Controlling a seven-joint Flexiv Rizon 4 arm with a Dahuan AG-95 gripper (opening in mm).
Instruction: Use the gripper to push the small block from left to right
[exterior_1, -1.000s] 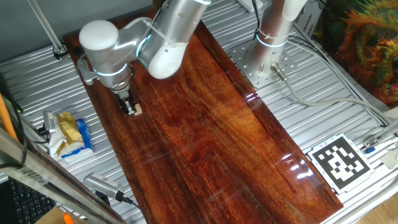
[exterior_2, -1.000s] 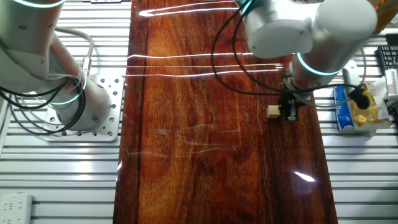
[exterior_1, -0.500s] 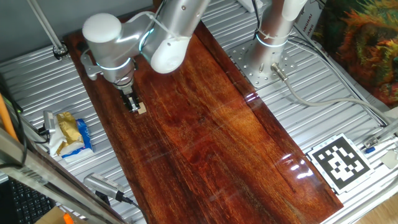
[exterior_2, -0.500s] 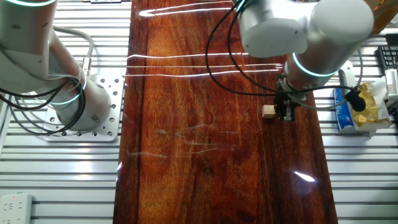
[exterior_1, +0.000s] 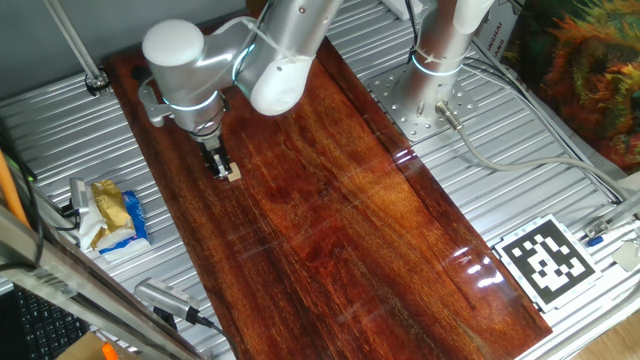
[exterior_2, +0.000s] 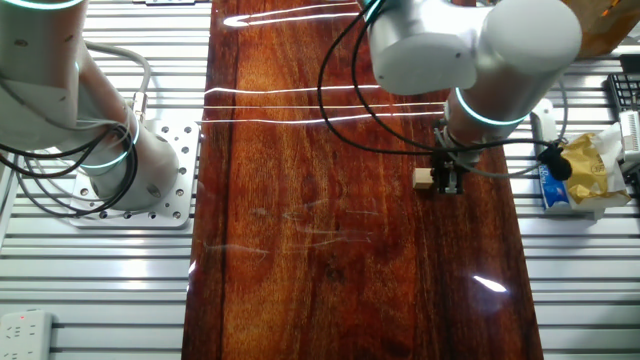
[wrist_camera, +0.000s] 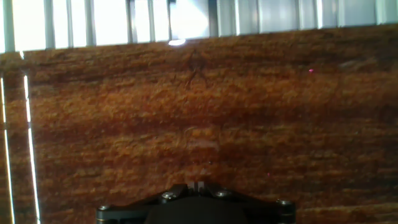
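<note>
Jaws look drawn together into one narrow black tip on the gripper (exterior_1: 221, 165), with no gap visible between the fingers in either fixed view and nothing held between them. That tip points straight down at the dark red wooden board (exterior_1: 340, 220) that covers the middle of the table, and its side touches the small block (exterior_1: 233, 173). In the other fixed view the gripper (exterior_2: 447, 181) stands just beside the small block (exterior_2: 423, 178), the two in contact, the cube on the side facing the board's middle. Both sit near one long edge of the board, toward the corner closest to the snack packet (exterior_1: 113, 215), which lies off the board on the ribbed metal table top (exterior_1: 60, 110).

From the hand view only the black underside of the gripper body (wrist_camera: 194, 208) shows at the bottom edge, over blurred wood grain; the fingers and cube cannot be made out there.

Any print on the yellow, white and blue packet is too small to read. A black-and-white square marker tag (exterior_1: 545, 258) lies near the opposite corner of the table; it bears a pattern, no letters.
</note>
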